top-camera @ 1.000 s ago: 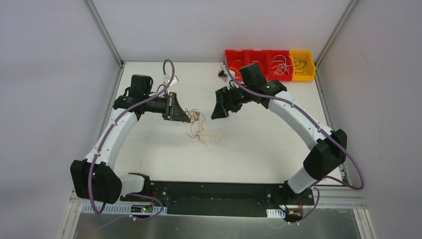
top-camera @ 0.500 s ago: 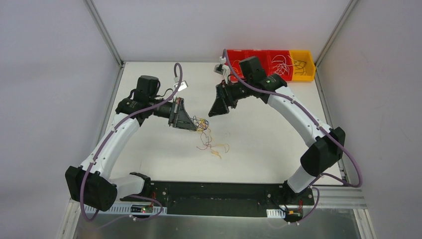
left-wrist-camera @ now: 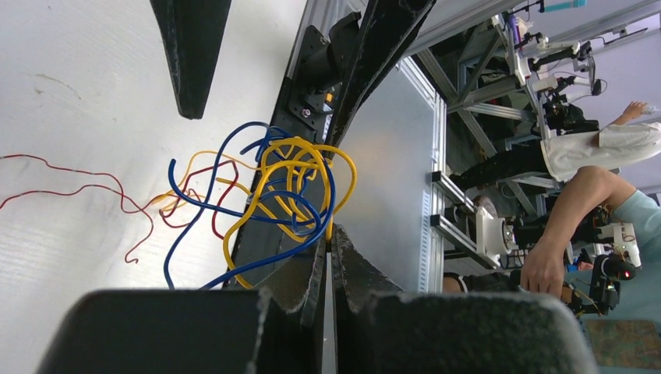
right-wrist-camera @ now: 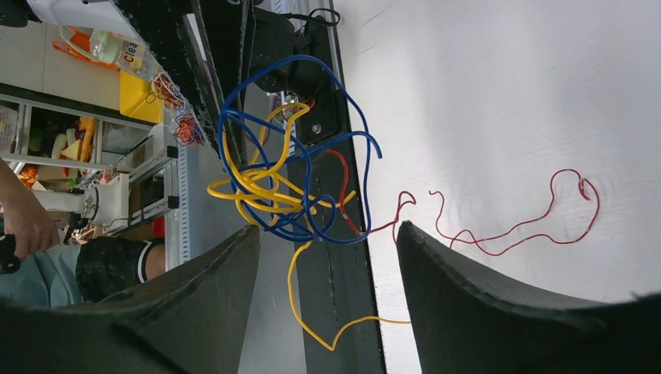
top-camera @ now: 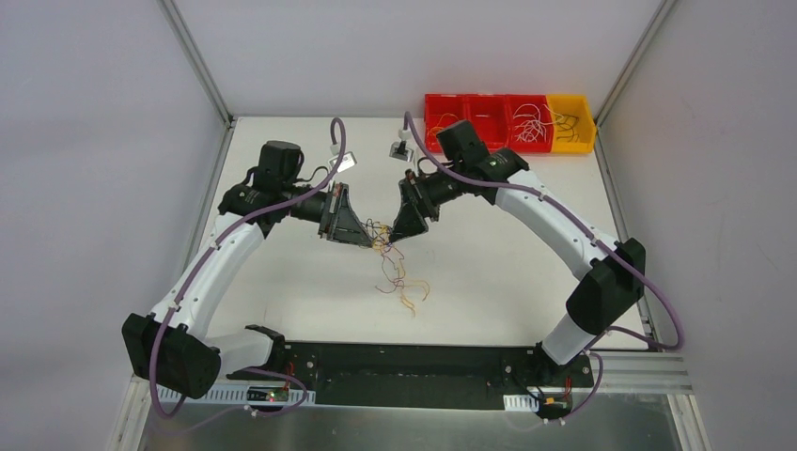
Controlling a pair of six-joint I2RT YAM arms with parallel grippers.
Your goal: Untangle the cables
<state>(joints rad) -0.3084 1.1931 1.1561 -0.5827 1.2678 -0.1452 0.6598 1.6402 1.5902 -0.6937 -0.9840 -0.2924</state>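
The cables form a small clump of blue, yellow and red wires, held up off the white table, with loose strands trailing down toward the near edge. My left gripper is shut on the clump. In the left wrist view its tips pinch a yellow and a blue loop of the cables. My right gripper faces it from the right and stands open. In the right wrist view the cables hang just ahead of the right gripper, and a yellow strand drops between its fingers.
Red and yellow bins holding more wires stand at the table's back right. A thin red strand hangs above the table. The black base rail runs along the near edge. Metal frame posts flank the table.
My left gripper has carried the clump up and to the right. My right gripper has swung left and toward the near edge to meet it, and its jaws have narrowed a little. The trailing strands shifted right.
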